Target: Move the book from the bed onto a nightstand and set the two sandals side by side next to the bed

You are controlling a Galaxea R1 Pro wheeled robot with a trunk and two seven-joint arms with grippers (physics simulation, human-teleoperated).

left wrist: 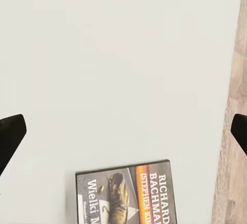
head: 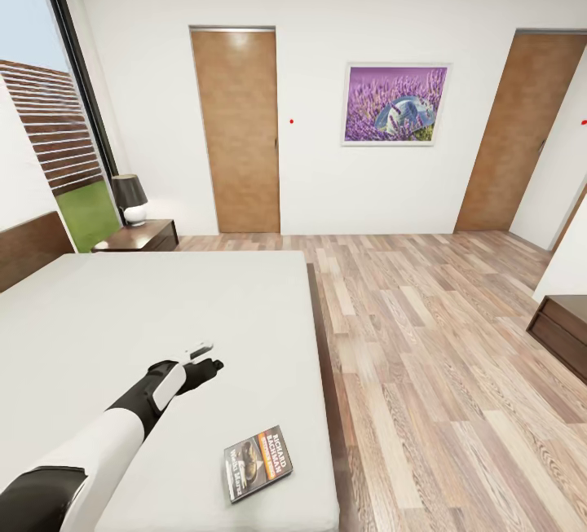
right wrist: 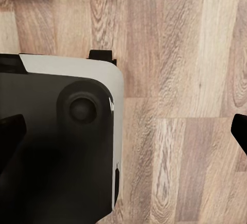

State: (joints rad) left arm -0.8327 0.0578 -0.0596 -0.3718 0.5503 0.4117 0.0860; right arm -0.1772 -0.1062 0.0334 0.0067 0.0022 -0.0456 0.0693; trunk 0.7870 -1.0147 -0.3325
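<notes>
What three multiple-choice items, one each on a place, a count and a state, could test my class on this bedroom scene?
1. Where does the book lie?
A. on the floor
B. on the bed, near its corner
C. on the nightstand

2. How many brown doors are in the head view?
A. one
B. two
C. three

3. How are the left gripper jaws?
A. open, holding nothing
B. shut on the book
C. shut on the lamp

Key: 1 B, it rests on the grey mattress; 2 B, one stands either side of the purple picture; 3 A, the left wrist view shows both fingertips wide apart above the mattress.
</notes>
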